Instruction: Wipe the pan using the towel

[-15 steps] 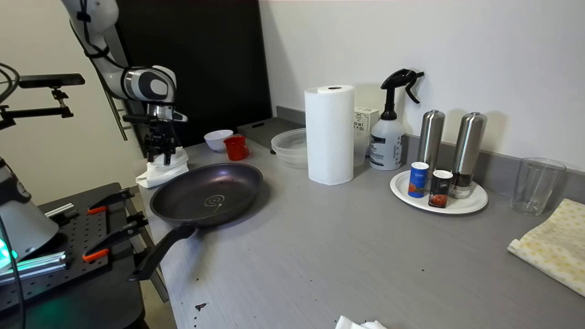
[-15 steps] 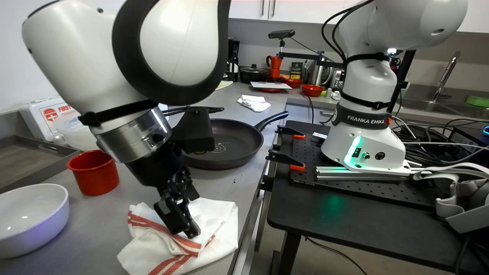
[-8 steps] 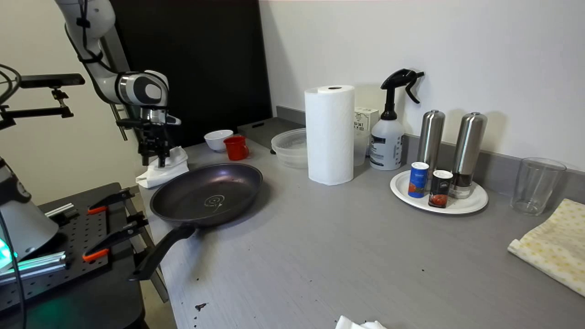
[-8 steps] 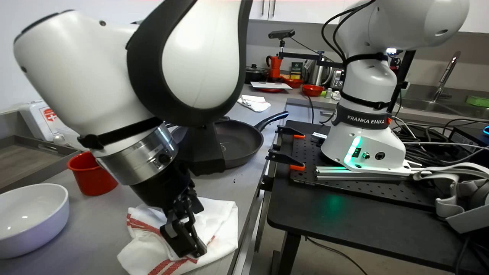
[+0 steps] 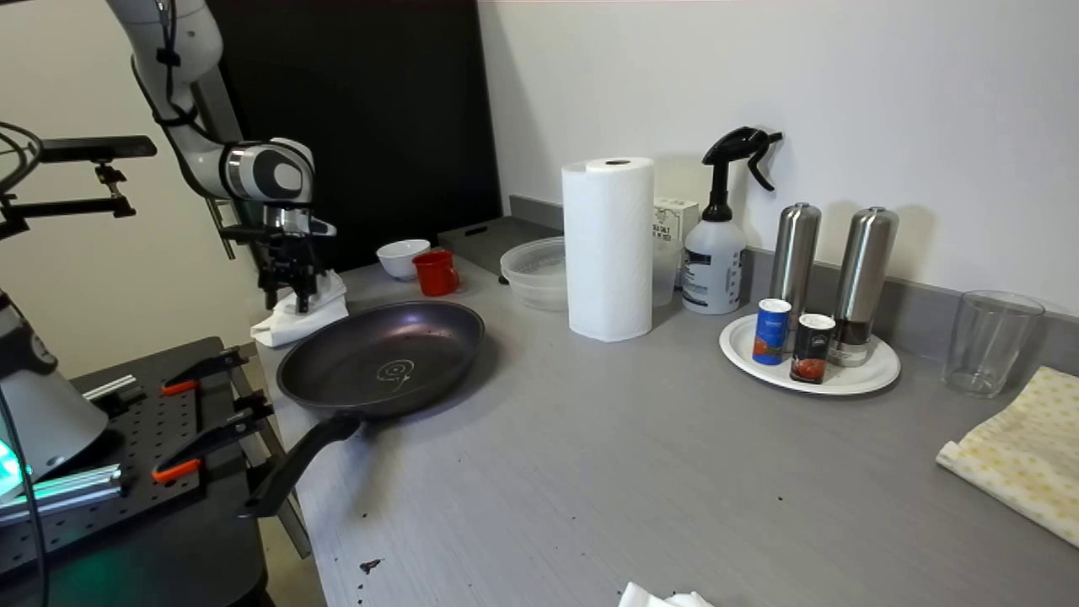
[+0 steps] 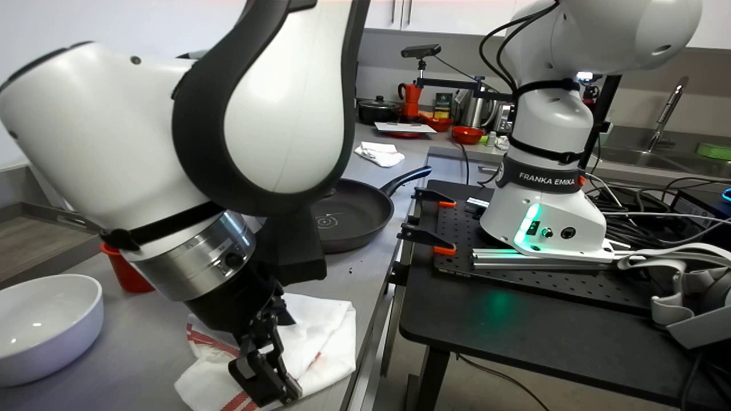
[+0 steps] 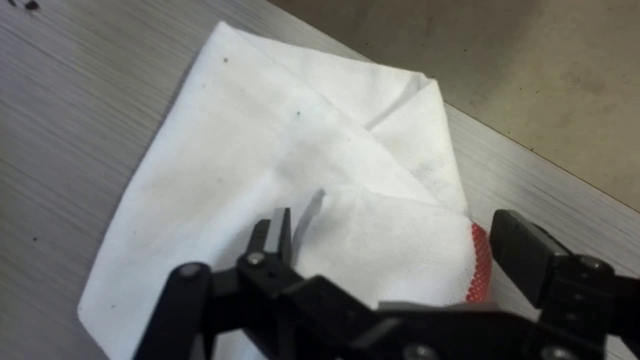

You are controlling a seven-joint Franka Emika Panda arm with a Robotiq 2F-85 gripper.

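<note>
A white towel with red stripes lies crumpled and folded on the counter near its edge, in both exterior views (image 5: 305,327) (image 6: 325,342) and in the wrist view (image 7: 240,130). My gripper (image 5: 287,302) is low at the towel, also in an exterior view (image 6: 280,394) and the wrist view (image 7: 392,217). Its fingers are wide apart, one on each side of a raised fold with a red edge. I cannot tell whether the fingertips touch the cloth. The dark pan (image 5: 379,362) sits beside the towel, its handle over the counter edge; the arm partly hides the pan (image 6: 354,214) in an exterior view.
A red cup (image 5: 436,274) and a white bowl (image 5: 403,258) stand behind the pan. A paper towel roll (image 5: 609,253) and a spray bottle (image 5: 713,270) stand by the wall. Another white cloth (image 6: 380,153) lies beyond the pan. The counter drops off beside the towel.
My gripper has moved down toward the towel and a little away from the pan. The fingers stay apart. The towel and pan lie nearly as before.
</note>
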